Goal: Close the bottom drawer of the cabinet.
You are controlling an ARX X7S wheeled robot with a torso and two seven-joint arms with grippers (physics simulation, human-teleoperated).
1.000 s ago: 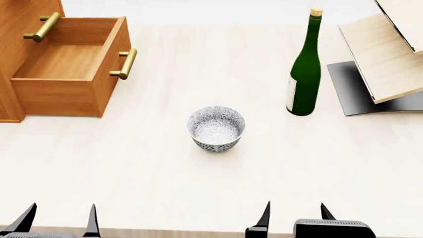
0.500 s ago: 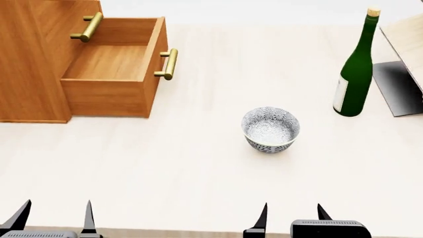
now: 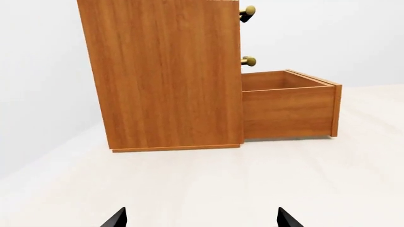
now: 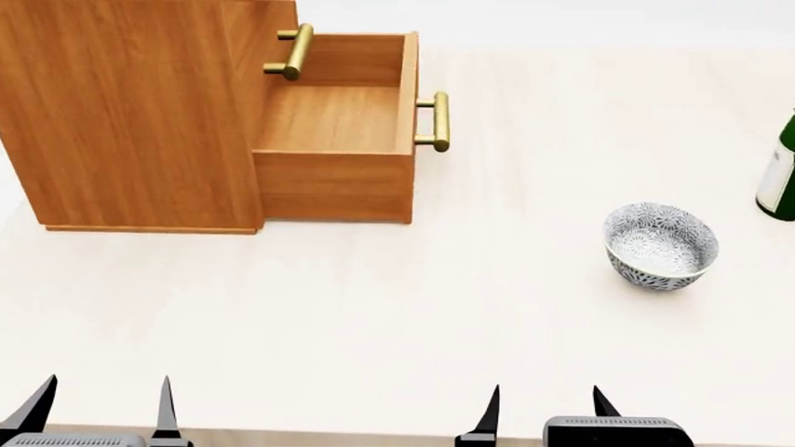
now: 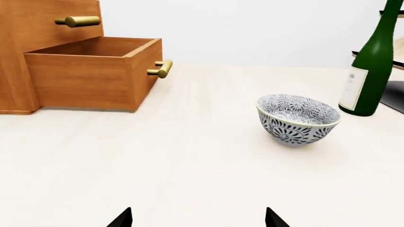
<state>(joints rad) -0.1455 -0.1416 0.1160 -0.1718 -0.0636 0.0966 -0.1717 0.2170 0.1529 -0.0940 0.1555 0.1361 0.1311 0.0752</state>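
Note:
The orange-brown cabinet point(image 4: 137, 112) stands at the back left of the pale table. Its bottom drawer point(image 4: 342, 140) is pulled out to the right, empty, with a brass bar handle point(image 4: 438, 121) on its front. The cabinet point(image 3: 164, 75) and the open drawer point(image 3: 287, 106) also show in the left wrist view, and the drawer point(image 5: 94, 71) in the right wrist view. My left gripper point(image 4: 100, 410) is open at the table's near edge, left. My right gripper point(image 4: 541, 414) is open at the near edge, right of centre. Both are empty and far from the drawer.
A blue-and-white patterned bowl point(image 4: 660, 247) sits on the table to the right of the drawer; it also shows in the right wrist view point(image 5: 296, 118). A green bottle point(image 4: 780, 177) stands at the right edge, and in the right wrist view point(image 5: 369, 66).
The head view has swung left: the cabinet, drawer, bowl and bottle have all shifted right in the frame. The pale boards have left the view. The grippers stay at the bottom edge.

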